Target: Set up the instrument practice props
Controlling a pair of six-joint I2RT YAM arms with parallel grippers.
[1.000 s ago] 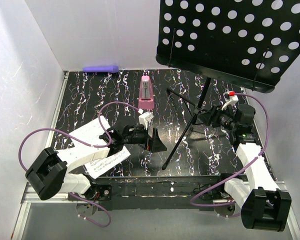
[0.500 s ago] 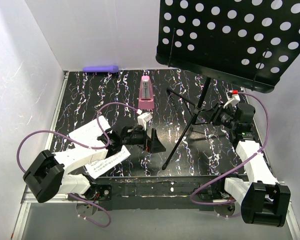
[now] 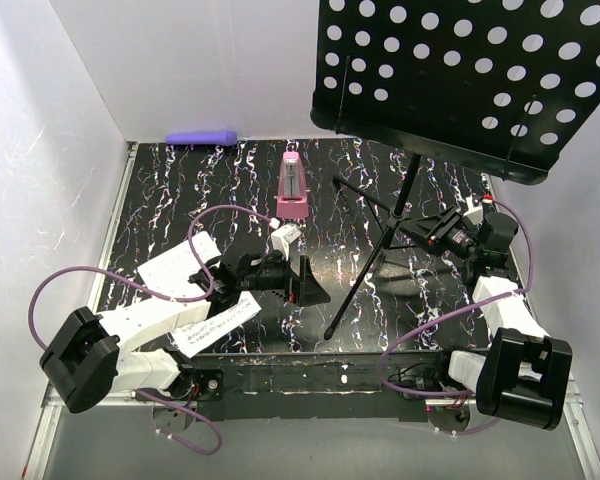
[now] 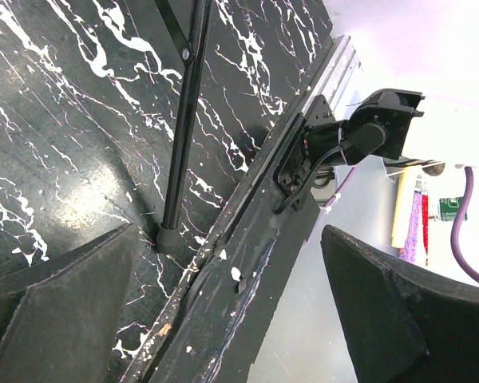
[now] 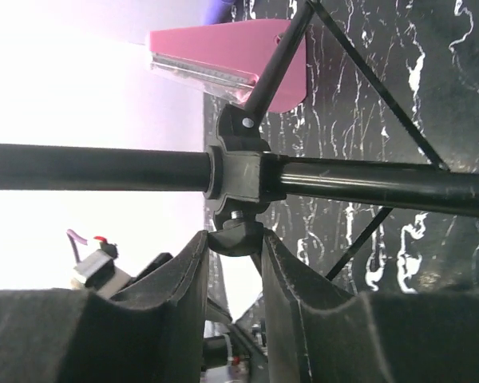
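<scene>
"So where was the music stand (image 3: 430,148)?"

"Upright on its tripod in the right half of the table (image 3: 180,190). Its perforated desk hung high over the far right corner, and one leg's foot (image 4: 169,236) rested close to the near edge."

"And the right gripper (image 5: 233,239)?"

"Level with the pole, on the side nearer the right edge. Its fingers (image 5: 176,295) had narrowed onto the small knob under the collar (image 5: 235,179), one pad pressed against each side of it."

"What about the left gripper (image 4: 227,239)?"

"Low over the table's middle, near the front edge, with its jaws spread as wide as they go. Nothing was held; that tripod foot showed in the gap between them."

"The metronome (image 3: 292,190)?"

"Upright at the centre of the table, toward the far edge and well apart from both grippers."

"And the pages?"

"One sheet (image 3: 175,265) lay by the near left corner, beside the left arm. The other sheet (image 3: 218,322) lay right at the near edge, partly under that arm. A purple cylinder (image 3: 202,137) sat against the far edge."
</scene>
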